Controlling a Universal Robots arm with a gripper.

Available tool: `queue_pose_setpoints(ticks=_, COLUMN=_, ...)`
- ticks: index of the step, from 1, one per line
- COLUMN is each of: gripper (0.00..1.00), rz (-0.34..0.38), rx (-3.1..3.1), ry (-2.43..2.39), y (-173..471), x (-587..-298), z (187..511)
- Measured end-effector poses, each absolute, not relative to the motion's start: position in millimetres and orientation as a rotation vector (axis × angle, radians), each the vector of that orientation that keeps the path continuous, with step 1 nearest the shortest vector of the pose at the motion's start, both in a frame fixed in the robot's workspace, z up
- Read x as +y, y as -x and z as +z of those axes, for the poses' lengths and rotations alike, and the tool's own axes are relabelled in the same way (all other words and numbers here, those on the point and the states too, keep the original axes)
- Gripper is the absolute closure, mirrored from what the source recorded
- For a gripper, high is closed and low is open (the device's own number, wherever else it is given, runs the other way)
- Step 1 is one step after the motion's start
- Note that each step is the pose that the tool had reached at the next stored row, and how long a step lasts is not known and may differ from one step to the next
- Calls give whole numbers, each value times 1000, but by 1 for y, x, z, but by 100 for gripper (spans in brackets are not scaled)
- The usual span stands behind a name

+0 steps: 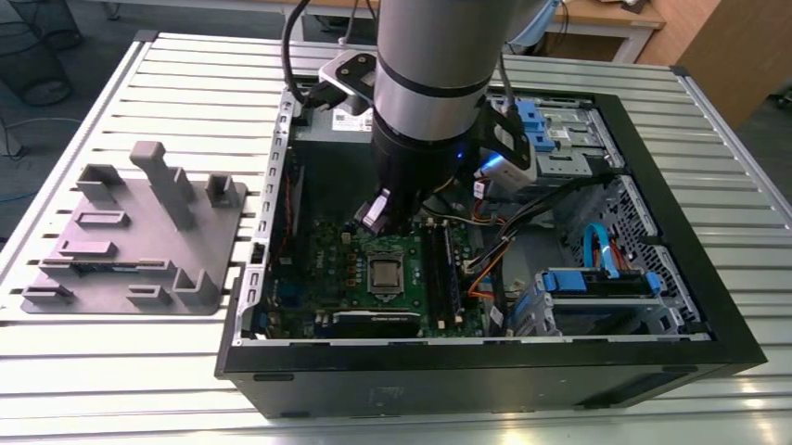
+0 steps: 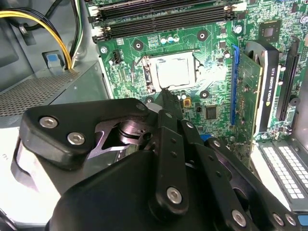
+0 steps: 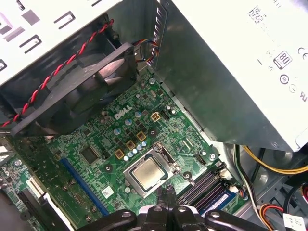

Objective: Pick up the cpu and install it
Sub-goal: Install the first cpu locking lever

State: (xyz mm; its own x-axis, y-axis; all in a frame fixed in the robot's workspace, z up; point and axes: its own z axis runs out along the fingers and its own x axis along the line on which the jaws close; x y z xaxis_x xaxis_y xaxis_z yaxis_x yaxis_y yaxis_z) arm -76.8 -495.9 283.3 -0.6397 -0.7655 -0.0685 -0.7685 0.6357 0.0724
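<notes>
The cpu (image 1: pixel 385 273) lies flat in its socket in the middle of the green motherboard (image 1: pixel 325 278), inside the open computer case (image 1: pixel 495 380). Its silvery lid shows in both wrist views (image 2: pixel 173 72) (image 3: pixel 149 174), with the metal socket frame (image 3: pixel 169 161) around it. My gripper (image 1: pixel 376 219) hangs inside the case, a little above the board and just beside the socket. Its black fingers (image 2: pixel 167 103) meet in a narrow tip with nothing between them, and that tip (image 3: pixel 166 191) points at the edge of the socket.
A black fan (image 3: pixel 82 91) and the grey power supply (image 3: pixel 231 62) stand close to the socket. Memory slots (image 2: pixel 163 14), a graphics card (image 2: pixel 267 72) and yellow cables (image 2: pixel 48 24) ring the board. A grey fixture tray (image 1: pixel 124 232) lies on the slatted table at the exterior view's left.
</notes>
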Motion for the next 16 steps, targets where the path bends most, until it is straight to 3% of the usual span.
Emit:
queue_pose_setpoints(ticks=9, gripper=89, rz=147, rx=2813, ry=1319, y=77, x=-496, z=311)
queue_pose_setpoints(ticks=16, gripper=89, rz=147, rx=2813, ry=1319, y=77, x=-495, z=307)
